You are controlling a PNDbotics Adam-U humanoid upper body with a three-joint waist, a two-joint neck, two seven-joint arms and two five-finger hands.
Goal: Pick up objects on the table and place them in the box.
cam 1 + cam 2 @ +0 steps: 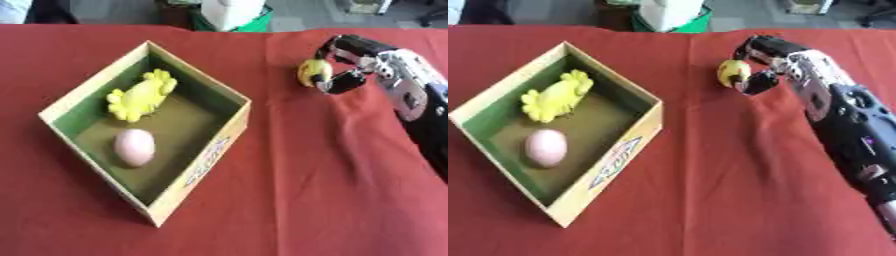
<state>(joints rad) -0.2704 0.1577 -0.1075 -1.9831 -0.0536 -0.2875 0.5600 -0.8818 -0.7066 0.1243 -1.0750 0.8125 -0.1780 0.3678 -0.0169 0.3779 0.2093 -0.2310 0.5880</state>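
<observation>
**Robot hand closes on yellow object beside open box**

While the cardboard box point(184, 187) sits askew on the red tablecloth point(315, 200), the left eye view shows the robot's right hand point(346, 67) reaching in from the right edge, its dark fingers and thumb curled round a small yellow object point(311, 72) at the far side of the table. The object is well apart from the box, off beyond its right corner. Whether it rests on the cloth or is lifted just clear cannot be told. Inside the box, on its dark olive floor, lie a yellow toy point(140, 96) with lobed ends toward the far wall, and a pale pink egg-shaped object point(134, 147) nearer the front, the two close but apart. Lettering shows on the box's near right wall, too blurred to read.

In the right eye view, the same arm point(842, 125) runs from the lower right up to the hand, black with a silver section behind the wrist. The fingers point(759, 82) pinch the yellow object from its right side, with a dark fingertip visible against the object's lower right. The box lies at the left, its near corner pointing toward the camera. A white and green container point(671, 15) stands past the table's far edge.
</observation>
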